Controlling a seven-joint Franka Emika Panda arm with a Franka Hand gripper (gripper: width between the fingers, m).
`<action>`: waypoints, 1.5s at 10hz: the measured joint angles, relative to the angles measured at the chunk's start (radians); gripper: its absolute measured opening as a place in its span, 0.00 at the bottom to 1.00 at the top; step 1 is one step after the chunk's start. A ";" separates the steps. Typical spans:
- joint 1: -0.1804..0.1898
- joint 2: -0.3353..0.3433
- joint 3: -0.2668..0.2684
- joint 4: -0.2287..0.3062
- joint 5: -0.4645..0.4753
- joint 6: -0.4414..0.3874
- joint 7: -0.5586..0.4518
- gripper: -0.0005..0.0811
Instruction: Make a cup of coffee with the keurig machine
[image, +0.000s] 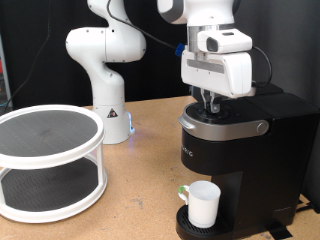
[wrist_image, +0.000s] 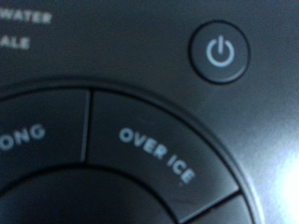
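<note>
The black keurig machine (image: 240, 150) stands at the exterior view's right, its silver-grey lid handle (image: 225, 126) down. The white cup (image: 203, 203) with a bit of green at its side sits on the circular drip tray under the spout. My gripper (image: 210, 104) hangs straight down onto the top of the machine, fingertips at the button panel. The wrist view is filled by that panel at very close range: a round power button (wrist_image: 220, 52) and a wedge button marked OVER ICE (wrist_image: 157, 154). My fingers do not show in the wrist view.
A white two-tier round rack (image: 48, 160) with dark mesh shelves stands at the exterior view's left. The arm's white base (image: 105, 80) is behind it on the wooden table (image: 130, 195). A black curtain backs the scene.
</note>
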 joint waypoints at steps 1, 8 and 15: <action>0.000 0.001 0.000 0.000 0.000 0.000 0.000 0.01; -0.009 0.050 -0.002 0.072 -0.014 -0.128 0.046 0.01; -0.017 0.111 -0.008 0.167 -0.036 -0.301 0.063 0.01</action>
